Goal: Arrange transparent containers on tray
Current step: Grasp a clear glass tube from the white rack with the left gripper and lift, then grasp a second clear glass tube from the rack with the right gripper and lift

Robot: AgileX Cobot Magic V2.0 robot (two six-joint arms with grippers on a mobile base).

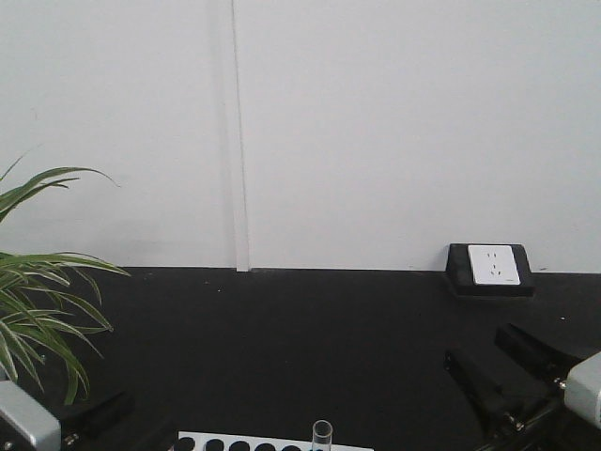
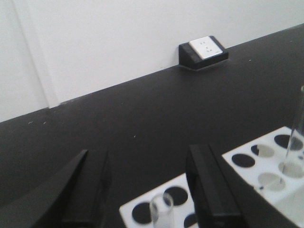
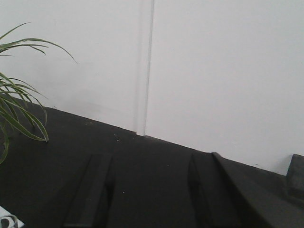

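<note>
One transparent container (image 1: 322, 434) stands upright in a white rack with round holes (image 1: 254, 442) at the bottom edge of the front view. In the left wrist view another clear tube (image 2: 161, 210) rises between the wide-apart fingers of my left gripper (image 2: 145, 159), touching neither. The first tube (image 2: 297, 135) stands in the rack (image 2: 266, 164) at the right edge. My right gripper (image 3: 151, 159) is open over bare black tabletop with nothing between its fingers. A tube rim (image 3: 8, 221) shows at that view's bottom left corner. The tray is partly in view.
A black tabletop (image 1: 300, 348) runs back to a white wall. A green potted plant (image 1: 38, 301) hangs over the left side. A white socket in a black housing (image 1: 491, 268) sits at the back right against the wall.
</note>
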